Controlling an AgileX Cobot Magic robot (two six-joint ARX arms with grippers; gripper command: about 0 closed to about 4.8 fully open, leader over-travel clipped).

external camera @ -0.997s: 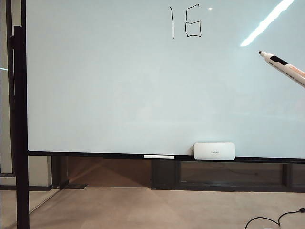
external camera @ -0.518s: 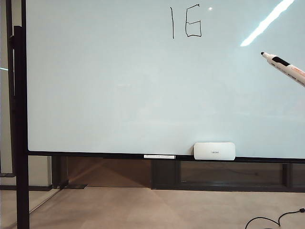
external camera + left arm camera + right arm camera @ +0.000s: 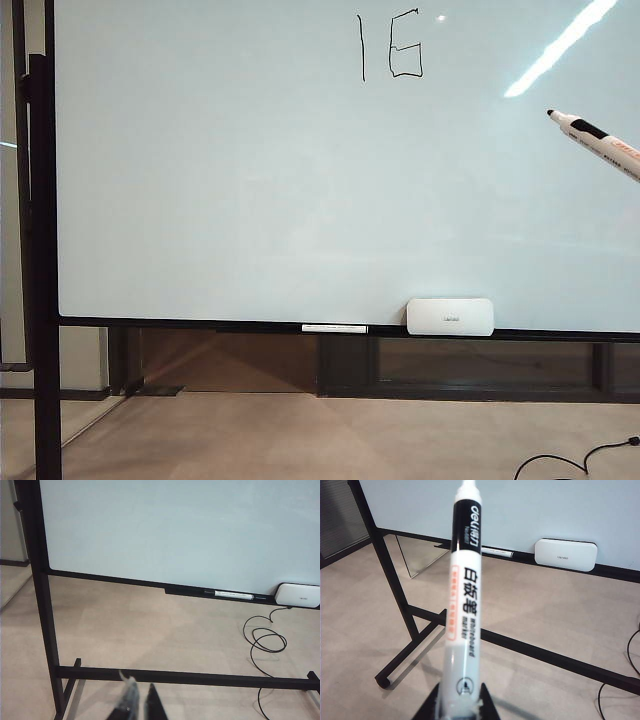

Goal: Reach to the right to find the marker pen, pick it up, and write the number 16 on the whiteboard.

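Observation:
The whiteboard (image 3: 250, 180) fills the exterior view, with a black "16" (image 3: 390, 45) written near its top. The marker pen (image 3: 600, 140) comes in from the right edge, its dark tip pointing up-left, off to the right of the digits and below them. Neither gripper shows in that view. In the right wrist view my right gripper (image 3: 461, 700) is shut on the marker pen (image 3: 462, 605), whose white barrel, black collar and orange-red lettering rise toward the whiteboard (image 3: 545, 505). My left gripper (image 3: 141, 695) is held about level, jaws together with nothing between them, pointing toward the whiteboard (image 3: 175, 525) stand.
A white eraser block (image 3: 450, 316) and a thin white strip (image 3: 334, 328) rest on the board's black lower rail. A black stand post (image 3: 42, 280) runs down the left side, with a floor crossbar (image 3: 185, 677) below. A black cable (image 3: 265, 640) loops over the floor.
In the exterior view the marker pen's tip has drifted a touch to the right. Nothing else differs.

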